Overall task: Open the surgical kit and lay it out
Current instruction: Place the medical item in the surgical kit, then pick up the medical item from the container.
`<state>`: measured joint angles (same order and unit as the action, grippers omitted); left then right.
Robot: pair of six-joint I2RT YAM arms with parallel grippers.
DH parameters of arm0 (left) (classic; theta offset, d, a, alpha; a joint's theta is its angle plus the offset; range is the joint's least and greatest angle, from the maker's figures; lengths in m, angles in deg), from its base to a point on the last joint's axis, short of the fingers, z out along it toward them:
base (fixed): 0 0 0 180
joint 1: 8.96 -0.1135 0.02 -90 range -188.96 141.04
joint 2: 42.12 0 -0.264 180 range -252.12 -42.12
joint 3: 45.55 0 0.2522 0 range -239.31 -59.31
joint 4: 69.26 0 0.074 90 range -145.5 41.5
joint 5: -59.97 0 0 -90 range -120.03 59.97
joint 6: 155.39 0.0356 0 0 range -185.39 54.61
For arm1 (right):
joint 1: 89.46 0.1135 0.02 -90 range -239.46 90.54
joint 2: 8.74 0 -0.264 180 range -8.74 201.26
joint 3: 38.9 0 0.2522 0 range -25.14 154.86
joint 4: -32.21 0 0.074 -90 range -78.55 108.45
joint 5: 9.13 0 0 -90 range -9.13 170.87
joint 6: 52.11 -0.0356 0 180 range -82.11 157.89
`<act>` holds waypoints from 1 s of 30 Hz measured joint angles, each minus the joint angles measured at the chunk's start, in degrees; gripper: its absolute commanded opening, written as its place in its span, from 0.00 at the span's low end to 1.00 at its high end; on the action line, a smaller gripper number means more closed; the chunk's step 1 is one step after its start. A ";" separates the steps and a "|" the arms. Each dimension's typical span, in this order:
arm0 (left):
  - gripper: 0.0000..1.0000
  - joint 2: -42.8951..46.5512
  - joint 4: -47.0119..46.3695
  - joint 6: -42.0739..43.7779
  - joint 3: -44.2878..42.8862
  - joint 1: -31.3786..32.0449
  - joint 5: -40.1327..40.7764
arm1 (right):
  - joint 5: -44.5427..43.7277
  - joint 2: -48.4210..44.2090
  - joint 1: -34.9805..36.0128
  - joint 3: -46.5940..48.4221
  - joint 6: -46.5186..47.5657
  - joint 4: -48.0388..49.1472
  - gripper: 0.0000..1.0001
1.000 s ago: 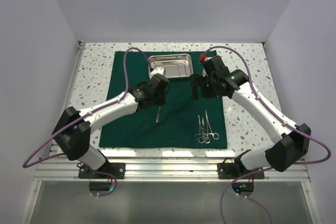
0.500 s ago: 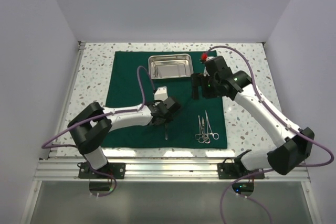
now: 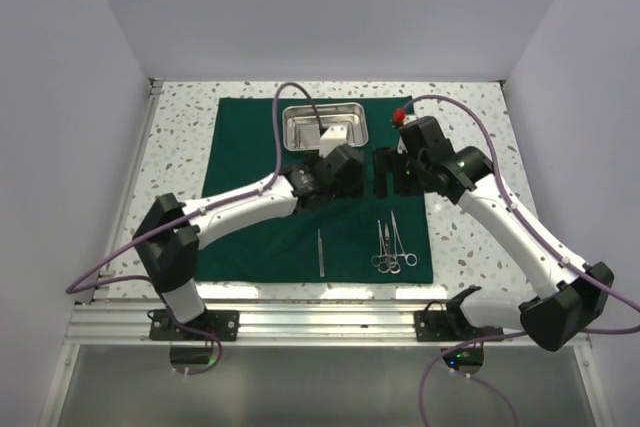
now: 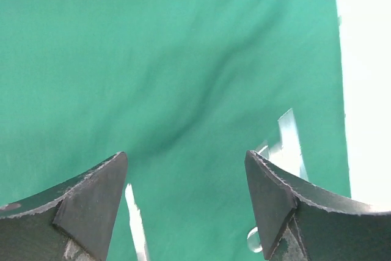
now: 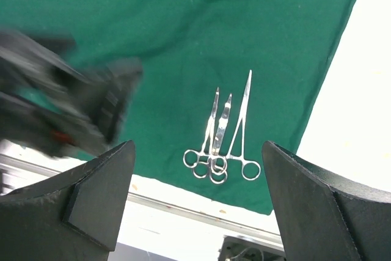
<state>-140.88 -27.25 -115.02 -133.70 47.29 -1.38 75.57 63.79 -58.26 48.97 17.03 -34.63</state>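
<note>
Top external shows whole tray (image 3: 303,129), right wrist sees clamps (image 5: 223,142), left hand (image 4: 185,157) apart, right hand (image 5: 198,146) apart.

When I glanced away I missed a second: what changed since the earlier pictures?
The left gripper carried a slim steel instrument from near the tray to the near part of the cloth, released it, then swung back toward the tray, open and empty. The instrument now lies on the cloth, left of the clamps. Tray, cloth and clamps stayed put; the right gripper barely shifted and is open.
</note>
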 measured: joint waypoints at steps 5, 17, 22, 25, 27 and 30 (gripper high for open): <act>0.76 -1.86 -1.95 11.06 -14.10 -9.14 -2.21 | -0.15 -1.33 0.00 -2.43 -0.85 0.04 0.88; 0.65 -40.44 -2.12 26.69 -51.15 -22.21 -8.44 | -1.66 -5.42 0.00 -3.72 -3.50 -2.78 0.88; 0.56 -46.99 -2.29 26.88 -51.47 -22.75 -10.36 | -2.51 -5.46 0.00 -3.72 -4.42 -5.35 0.88; 0.56 -47.36 -3.02 26.73 -53.22 -23.15 -10.97 | -2.73 -5.25 0.00 -3.72 -4.61 -6.45 0.88; 0.56 -47.60 -3.61 26.77 -54.16 -23.26 -11.06 | -2.75 -4.61 0.00 -3.72 -4.61 -6.69 0.88; 0.55 -48.13 -3.96 26.80 -54.90 -23.39 -11.13 | -2.78 -3.10 0.00 -3.61 -4.42 -6.82 0.88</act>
<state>-189.01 -31.21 -88.22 -188.60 23.90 -12.51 72.80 60.69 -58.26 45.36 12.61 -41.45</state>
